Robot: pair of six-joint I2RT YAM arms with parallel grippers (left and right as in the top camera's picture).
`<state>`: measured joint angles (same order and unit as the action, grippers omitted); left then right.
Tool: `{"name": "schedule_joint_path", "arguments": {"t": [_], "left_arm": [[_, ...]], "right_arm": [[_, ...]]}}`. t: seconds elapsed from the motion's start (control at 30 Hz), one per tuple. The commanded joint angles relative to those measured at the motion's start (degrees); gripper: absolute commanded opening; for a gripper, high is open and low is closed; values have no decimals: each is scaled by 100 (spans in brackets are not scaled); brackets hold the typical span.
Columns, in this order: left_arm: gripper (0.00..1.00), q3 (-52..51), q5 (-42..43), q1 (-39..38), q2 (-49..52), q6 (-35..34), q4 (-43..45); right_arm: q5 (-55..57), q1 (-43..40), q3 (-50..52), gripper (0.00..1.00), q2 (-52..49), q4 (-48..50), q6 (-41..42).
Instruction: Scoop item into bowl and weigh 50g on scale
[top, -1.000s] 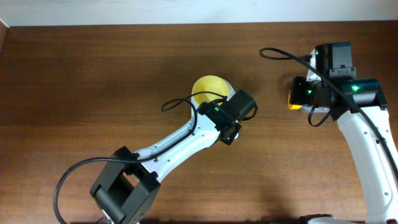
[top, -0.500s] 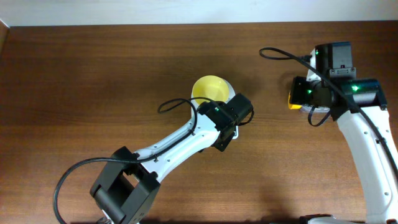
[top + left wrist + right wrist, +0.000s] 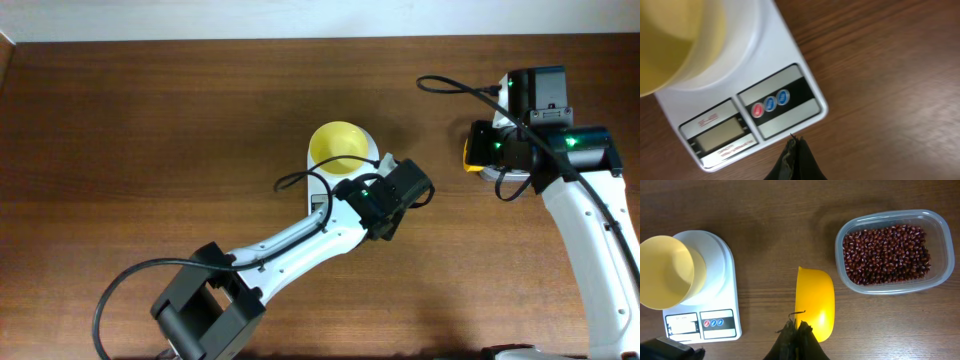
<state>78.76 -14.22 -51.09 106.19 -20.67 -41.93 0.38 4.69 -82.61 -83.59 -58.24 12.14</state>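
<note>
Reddish-brown beans point(image 3: 885, 255) filled the clear tub point(image 3: 938, 240), just right of the yellow scoop point(image 3: 814, 302) in the right wrist view. The scoop pointed straight ahead of the right gripper point(image 3: 796, 330), apparently pinched on its handle. The left gripper point(image 3: 796, 150), pinched empty, hovered beside the scale point(image 3: 782, 55) bearing the empty bowl point(image 3: 670, 45).

Wood grain, moulded plastic and dry beans.
The table point(image 3: 765, 210) shows brown wood grain with a low satin sheen. The scale point(image 3: 785, 50) is smooth white plastic, its button strip point(image 3: 777, 102) at 6 o'clock glossy black. The bowl point(image 3: 670, 45) at its 10 o'clock looks like matt pale-yellow plastic, though it is blurred close up. The scoop point(image 3: 814, 302) is glossy yellow plastic. At its 2 o'clock, the clear plastic tub point(image 3: 940, 235) holds smooth, faintly shiny beans point(image 3: 885, 255).
</note>
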Motion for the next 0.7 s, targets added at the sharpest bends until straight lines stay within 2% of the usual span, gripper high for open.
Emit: {"name": "schedule_joint_path", "arguments": {"t": [0.0, 0.1, 0.37, 0.67], "left_arm": [[0, -496, -577, 13, 203, -208, 317], [0, -710, -621, 7, 260, -203, 800], [0, -857, -1034, 24, 295, -205, 1252], [0, -861, -1021, 251, 577, -334, 1346]], "right_arm": [[46, -26, -125, 4, -9, 0, -15], [48, -26, -125, 4, -9, -31, -17], [50, -26, -125, 4, -9, -153, -129], [50, -26, -125, 4, -9, -179, -144]]}}
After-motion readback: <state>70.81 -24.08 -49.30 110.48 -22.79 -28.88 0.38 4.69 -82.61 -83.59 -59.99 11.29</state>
